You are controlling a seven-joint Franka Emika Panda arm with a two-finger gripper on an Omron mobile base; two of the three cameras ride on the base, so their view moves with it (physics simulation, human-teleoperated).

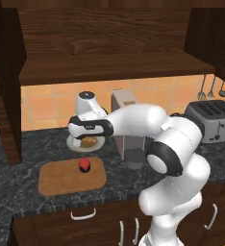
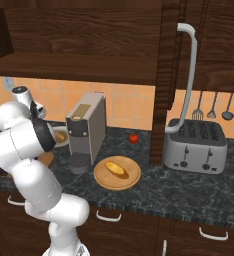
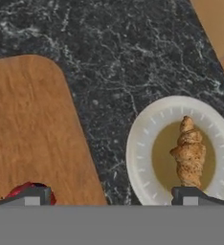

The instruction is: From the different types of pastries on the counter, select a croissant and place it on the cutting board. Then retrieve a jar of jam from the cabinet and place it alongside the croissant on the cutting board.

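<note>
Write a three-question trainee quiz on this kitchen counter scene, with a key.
1. True or false: the croissant lies on the cutting board.
2. What stands on the board? A) jam jar B) toaster C) fork
3. Fill in: the gripper is ____ (open/shut).

Key: 1 false, it lies on a white plate beside the board; 2 A; 3 open.

White arm bent leftward, tool pointing down (jaws wide)
</note>
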